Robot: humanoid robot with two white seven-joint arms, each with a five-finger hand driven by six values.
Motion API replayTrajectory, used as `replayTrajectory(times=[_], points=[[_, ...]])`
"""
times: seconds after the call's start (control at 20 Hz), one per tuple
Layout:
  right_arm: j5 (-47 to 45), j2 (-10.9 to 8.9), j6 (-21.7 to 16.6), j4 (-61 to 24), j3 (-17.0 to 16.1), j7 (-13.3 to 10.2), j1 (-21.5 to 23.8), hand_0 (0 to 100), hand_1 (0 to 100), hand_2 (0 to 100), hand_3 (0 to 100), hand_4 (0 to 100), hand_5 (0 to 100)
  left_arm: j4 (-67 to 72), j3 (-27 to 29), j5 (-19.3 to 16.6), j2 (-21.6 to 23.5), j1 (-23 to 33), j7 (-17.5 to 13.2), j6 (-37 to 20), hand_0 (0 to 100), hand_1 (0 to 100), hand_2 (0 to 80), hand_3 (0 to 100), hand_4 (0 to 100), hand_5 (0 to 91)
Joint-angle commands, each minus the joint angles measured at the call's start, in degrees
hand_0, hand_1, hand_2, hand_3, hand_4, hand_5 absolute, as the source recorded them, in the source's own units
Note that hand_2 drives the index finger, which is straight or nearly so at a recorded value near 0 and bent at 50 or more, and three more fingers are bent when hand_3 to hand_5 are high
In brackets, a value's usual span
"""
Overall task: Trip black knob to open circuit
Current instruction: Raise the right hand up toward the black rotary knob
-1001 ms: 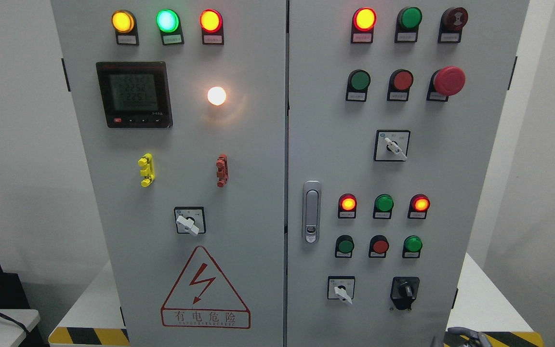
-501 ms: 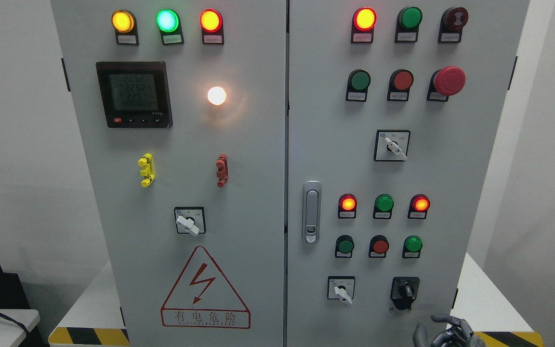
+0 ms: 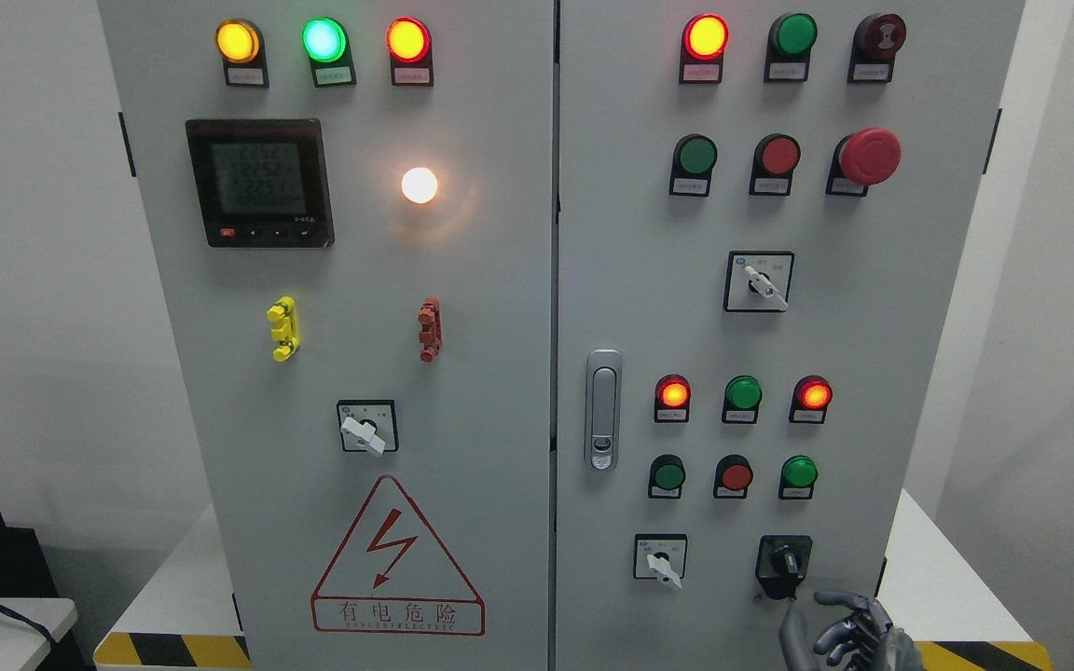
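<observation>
A white tabletop with yellow and black stripes on its front edge holds the big grey cabinet.

A grey double-door control cabinet fills the view. Its left door carries a digital meter, a glowing white lamp and a red high-voltage warning triangle. The right door holds a red emergency-stop mushroom button and a chrome door latch (near the centre seam).
</observation>
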Motion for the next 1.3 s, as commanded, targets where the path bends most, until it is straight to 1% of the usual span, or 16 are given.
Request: replayTrajectory(times=[0.0,0.95,1.25], points=[[0.1,0.56,0.0,4.0,-1.2,-0.1,-1.7,34,79,43,83,91,98,0.0,0.0,-1.9,0.0,-0.4,0.0,0.0,12,39,0.0,0,0,0.0],[0.1,0.56,0.0,5.9,-1.9,-1.2,-3.0,29,79,44,83,91,98,0.0,0.0,-1.8,0.0,-0.4,0.0,0.0,12,39,0.0,0,0,0.0],[0.1,0.56,0.0,5.6,-2.0,-1.5,-3.1,30,78,45,83,91,98,0.0,0.0,-1.9,-0.1,-0.4,0.0,0.0,12,39,0.0,0,0,0.0]])
